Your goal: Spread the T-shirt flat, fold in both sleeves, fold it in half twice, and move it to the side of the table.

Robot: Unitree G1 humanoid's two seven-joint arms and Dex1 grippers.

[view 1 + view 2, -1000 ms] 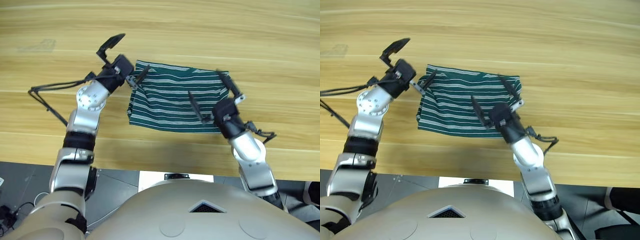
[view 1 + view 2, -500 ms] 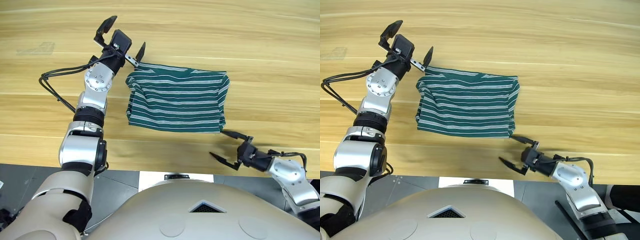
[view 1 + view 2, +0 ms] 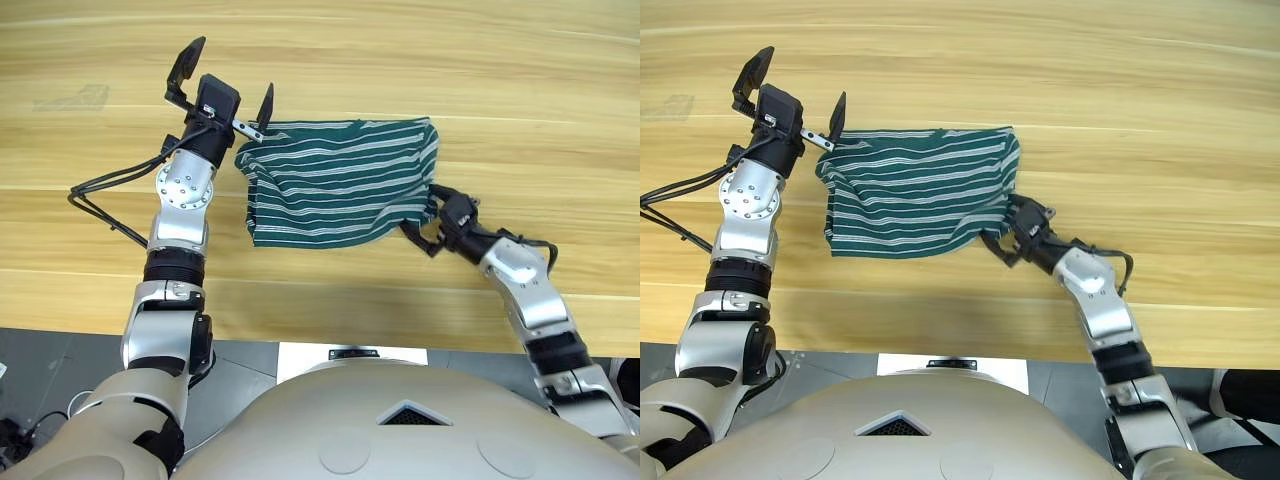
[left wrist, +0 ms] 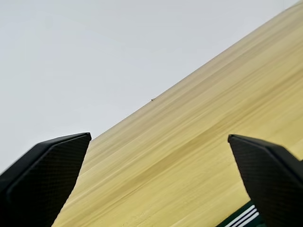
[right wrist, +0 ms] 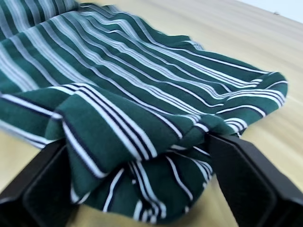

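**Right hand returned to the shirt's near-right corner; shirt nudged leftward**

Half a second ago the right hand (image 3: 424,215) was held off the cloth, close to the near edge of the surface (image 3: 400,60). It has since been brought in against the near-right corner (image 5: 142,156) of the T-shirt (image 3: 340,180). In the right wrist view it is seen open, set astride that corner, with the cloth bunched up between the two sides but not yet pinched.

The shirt has been shifted a little toward the robot's left over the same interval. Its right edge has been drawn in and its near-right corner crumpled upward. The left hand (image 3: 228,80) has been kept at the far-left corner, raised and spread wide, with nothing gripped in it.

From this it is judged that the folding is largely finished. The corner is probably being taken either for a last fold or for dragging the bundle to the side. A firm closure on all the layers would be needed, or only the top layer may be pulled and the fold undone.

The T-shirt is dark green with thin white stripes. It is laid as a compact, roughly rectangular stack, with no sleeves seen sticking out. It lies between the two hands, in front of the robot and set back from the near edge. Its left side is slightly rumpled, and its right side is puckered where the hand has been pressed in.
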